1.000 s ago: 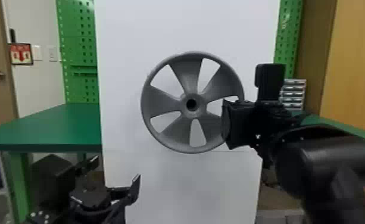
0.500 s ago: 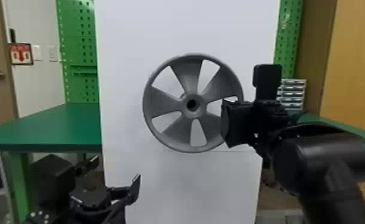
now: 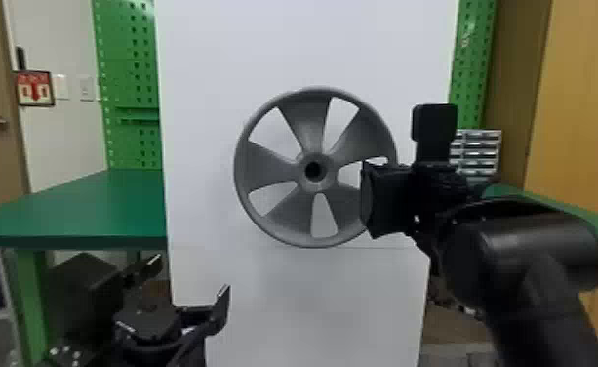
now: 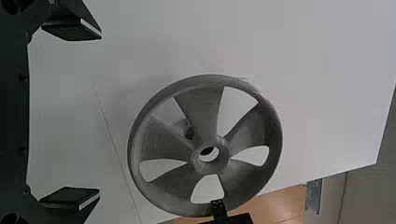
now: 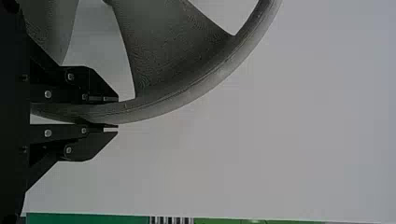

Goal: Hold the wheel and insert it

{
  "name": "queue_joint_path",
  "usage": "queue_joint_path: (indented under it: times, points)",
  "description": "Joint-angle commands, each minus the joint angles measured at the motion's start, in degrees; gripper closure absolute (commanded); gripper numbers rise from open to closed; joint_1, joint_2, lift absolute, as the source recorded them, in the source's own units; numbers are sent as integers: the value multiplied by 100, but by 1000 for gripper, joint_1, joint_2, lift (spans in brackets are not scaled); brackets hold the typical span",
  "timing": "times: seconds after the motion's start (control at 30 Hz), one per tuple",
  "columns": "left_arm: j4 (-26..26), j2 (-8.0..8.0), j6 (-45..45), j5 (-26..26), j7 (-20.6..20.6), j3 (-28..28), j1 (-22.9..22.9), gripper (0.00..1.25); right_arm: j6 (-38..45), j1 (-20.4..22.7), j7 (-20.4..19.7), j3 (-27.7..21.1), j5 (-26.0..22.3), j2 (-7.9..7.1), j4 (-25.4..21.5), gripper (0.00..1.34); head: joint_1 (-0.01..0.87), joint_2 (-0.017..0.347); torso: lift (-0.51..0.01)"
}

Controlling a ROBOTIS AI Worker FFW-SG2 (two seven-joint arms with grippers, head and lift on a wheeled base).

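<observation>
Clamping the rim of the grey five-spoked wheel (image 3: 316, 184), the right gripper (image 3: 371, 200) has its two flat fingers closed on it, one on each face of the rim. The wheel stands upright in front of the white panel (image 3: 205, 146), hub hole towards the head camera, held at the side nearest the robot's right arm. Through one of its openings the left wrist view shows a grey stub (image 4: 183, 127) behind it, out of line with the hub hole from that angle. The left gripper (image 3: 190, 278) sits low, below the wheel and to the left of it, its fingers spread wide apart. A green tabletop (image 3: 78, 205) lies to the left of the panel, with green pegboard (image 3: 129, 78) rising behind; a small drawer unit (image 3: 480, 151) stands beyond the right gripper
</observation>
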Motion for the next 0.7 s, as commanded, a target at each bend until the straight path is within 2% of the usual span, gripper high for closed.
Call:
queue_joint_path:
  times: [0.0, 0.67]
  points:
    - [9, 5, -13, 10, 3, -8, -15, 101, -32, -46, 0, 29, -8, 5, 74, 1217, 210, 9, -442]
    - [44, 5, -66, 27, -5, -16, -32, 101, -146, -169, 0, 56, 18, 5, 435, 1217, 210, 9, -442]
